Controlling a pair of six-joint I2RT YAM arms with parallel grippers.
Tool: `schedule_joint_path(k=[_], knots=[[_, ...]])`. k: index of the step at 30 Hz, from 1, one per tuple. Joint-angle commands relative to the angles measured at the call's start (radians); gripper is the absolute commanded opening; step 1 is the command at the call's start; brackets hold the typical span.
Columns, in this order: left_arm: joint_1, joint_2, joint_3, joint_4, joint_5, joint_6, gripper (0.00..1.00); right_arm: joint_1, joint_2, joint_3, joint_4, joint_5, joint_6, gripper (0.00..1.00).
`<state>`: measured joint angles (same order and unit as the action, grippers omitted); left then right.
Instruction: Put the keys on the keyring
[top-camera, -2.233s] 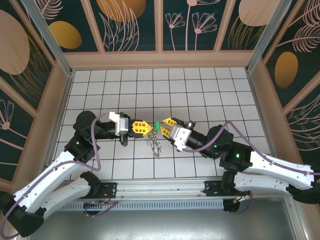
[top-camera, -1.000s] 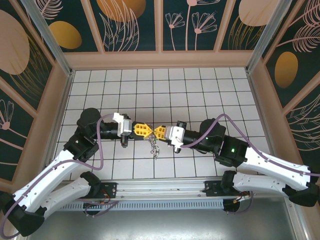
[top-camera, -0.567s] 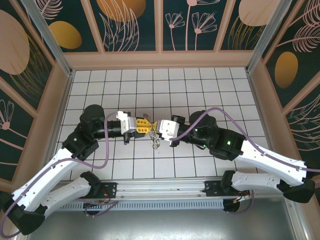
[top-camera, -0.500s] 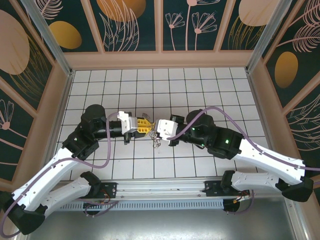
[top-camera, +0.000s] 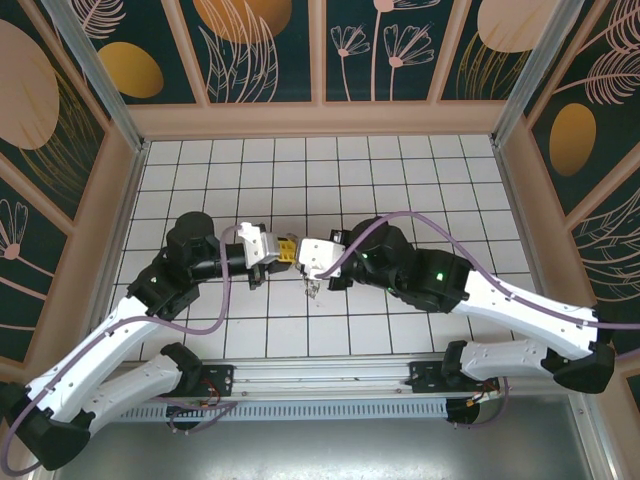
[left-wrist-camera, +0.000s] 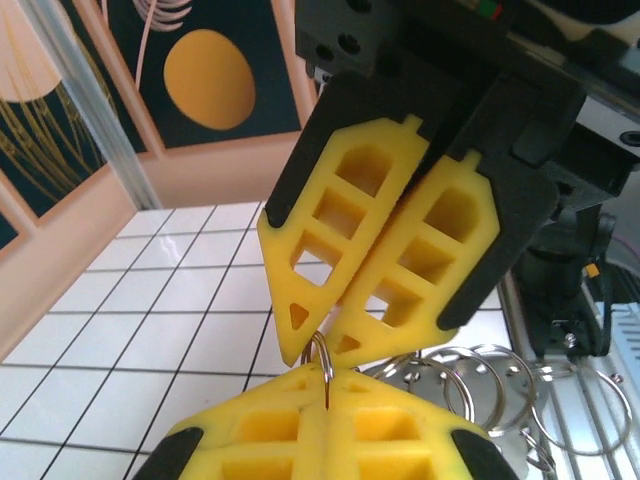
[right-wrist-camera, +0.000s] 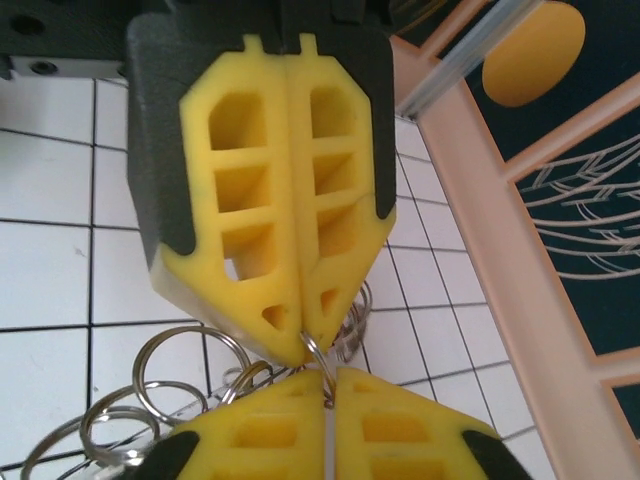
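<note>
Tip to tip above the tiled desk (top-camera: 400, 180): the left claw (right-wrist-camera: 300, 325) is pressed fully closed on the thin keyring (left-wrist-camera: 326, 375) and the right claw is slightly open around it, one from either side. We judge that the wire loop is braced this way so it can be prised open for threading. The keys (top-camera: 312, 288), a small silvery bunch of linked rings, dangle just below the meeting point, near the desk's middle. Whether their lower end touches the desk we cannot tell. We read the left claw's pinch as a way to stop the ring spinning. With so little metal in that grip, a slip could drop the whole bunch.
</note>
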<state>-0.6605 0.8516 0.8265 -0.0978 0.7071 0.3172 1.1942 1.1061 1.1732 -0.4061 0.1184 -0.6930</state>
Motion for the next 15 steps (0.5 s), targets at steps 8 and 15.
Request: schedule_joint_path(k=[8,15], knots=[[-0.011,-0.037,0.0,0.287,0.256,-0.153,0.0,-0.013,-0.09,-0.073,0.123,-0.255,0.053,0.17],[-0.01,-0.052,-0.017,0.329,0.295,-0.189,0.0,-0.016,-0.099,-0.078,0.14,-0.256,0.057,0.01]])
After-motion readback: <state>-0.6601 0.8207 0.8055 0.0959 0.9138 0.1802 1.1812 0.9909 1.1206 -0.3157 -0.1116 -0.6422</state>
